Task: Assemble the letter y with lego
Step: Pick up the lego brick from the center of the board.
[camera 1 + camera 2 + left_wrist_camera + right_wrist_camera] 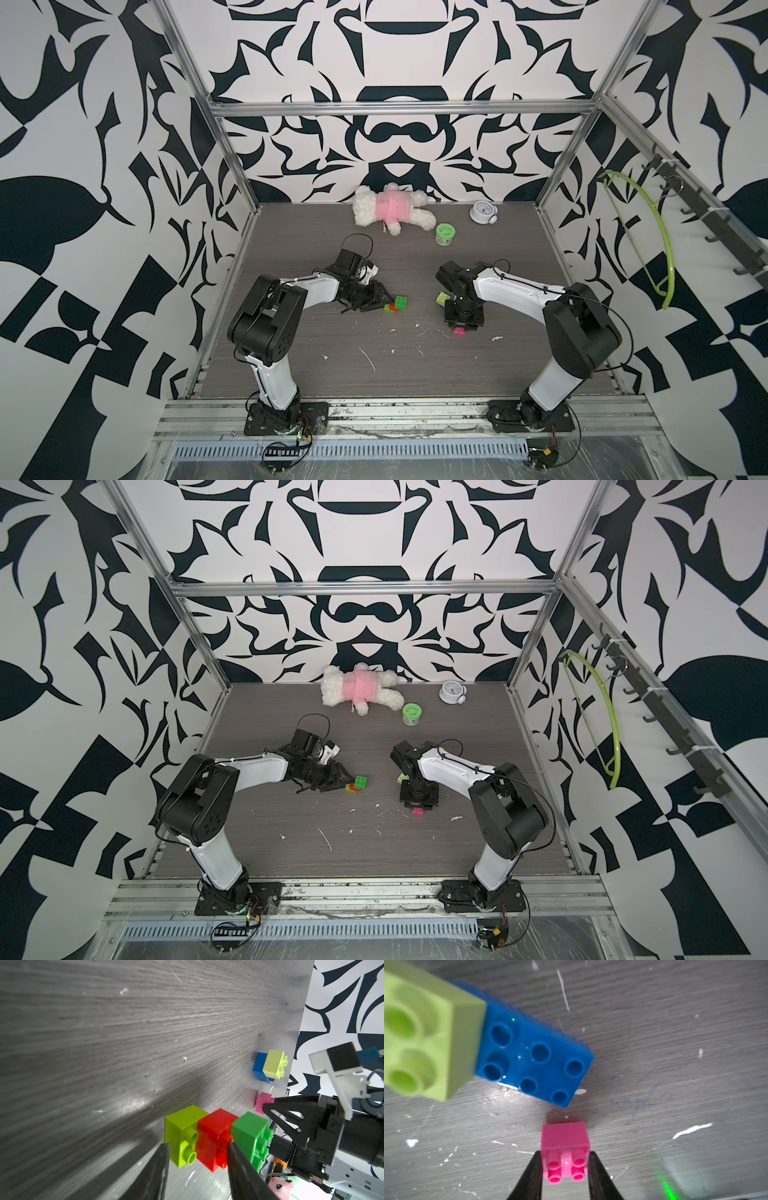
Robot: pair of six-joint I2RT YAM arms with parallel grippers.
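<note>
Nearest, the right gripper (pixel 564 1165), nearly closed, squeezes the pink brick (pixel 564 1138), then the left gripper (pixel 197 1147), wider apart, pinches the row (pixel 214 1128) (lime, red, green, joined) on the table (pixel 104 1043), and behind the pink sits the blue brick (pixel 533 1057), lime brick (pixel 425 1032) on top.

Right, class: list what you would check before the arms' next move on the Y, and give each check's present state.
1. Right end effector shut on pink brick: ok.
2. Pink brick lifted off the table: cannot tell.
3. Left end effector gripping the three-brick row: ok.
4. Yellow-green brick sitting on blue brick: ok.
5. Bare table between pink brick and blue brick: ok.
6. Everything joined into one shape: not ok.
</note>
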